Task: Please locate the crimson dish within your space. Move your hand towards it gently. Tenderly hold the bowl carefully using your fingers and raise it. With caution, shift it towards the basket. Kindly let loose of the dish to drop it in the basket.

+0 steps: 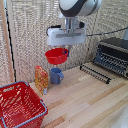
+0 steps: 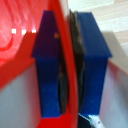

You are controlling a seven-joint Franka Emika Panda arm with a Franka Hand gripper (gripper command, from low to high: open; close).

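Note:
The crimson dish [image 1: 56, 55] is a glossy red bowl held in the air above the blue mug [image 1: 56, 75]. My gripper [image 1: 65, 50] is shut on the bowl's rim, on the exterior view's right side of it. In the wrist view the red rim [image 2: 65, 65] runs between my two blue finger pads [image 2: 92, 65], which clamp it from both sides. The basket [image 1: 20, 105], red wire mesh with a blue-grey rim, stands on the table at the exterior view's lower left, well below and left of the bowl.
An orange-patterned box [image 1: 41, 79] stands next to the mug, between it and the basket. A black toaster oven [image 1: 113, 56] and a dark rack [image 1: 95, 73] sit at the exterior view's right. A woven screen [image 1: 30, 35] backs the wooden table [image 1: 85, 102].

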